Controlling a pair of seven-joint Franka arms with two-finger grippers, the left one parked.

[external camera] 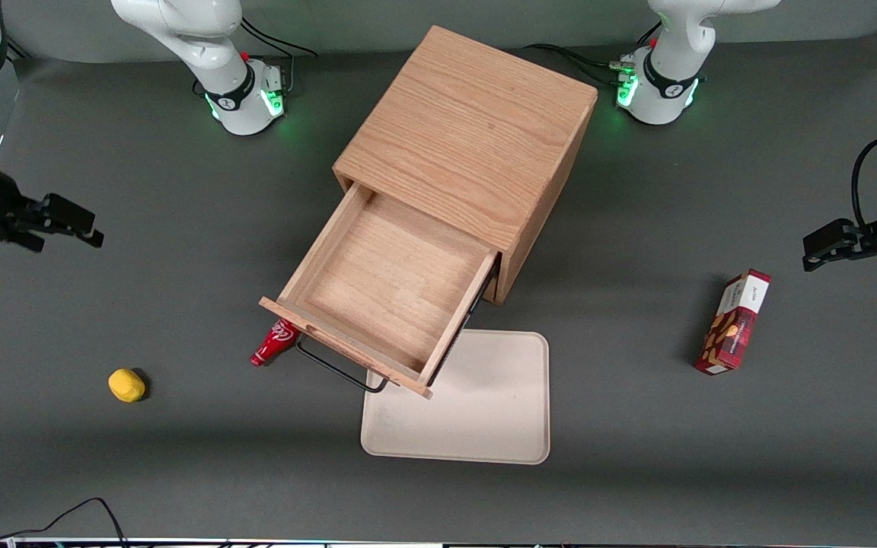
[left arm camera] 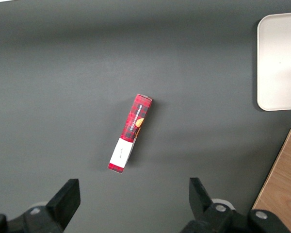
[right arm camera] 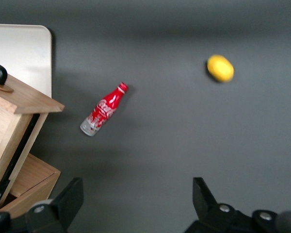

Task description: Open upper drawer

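A: In the front view, where is the upper drawer (external camera: 385, 293) sitting?

B: It is sticking far out of the wooden cabinet (external camera: 469, 144), toward the camera. Its black handle (external camera: 339, 371) is hanging over the edge of the cream tray (external camera: 484, 426). A red bottle (external camera: 275, 342) is lying just beside the drawer's front.

A: And the gripper (external camera: 65, 221)?

B: It is hovering well apart from the drawer, at the working arm's end of the table. A yellow lemon (external camera: 127, 384) is lying nearer the camera than it. A red box (external camera: 734, 322) is lying toward the parked arm's end.

A: What is the right wrist view showing?

B: The gripper (right arm camera: 136, 199) is hanging with its fingers (right arm camera: 68, 199) wide apart, holding nothing. The bottle (right arm camera: 103, 116) is lying between the drawer (right arm camera: 14, 121) and the lemon (right arm camera: 220, 68).
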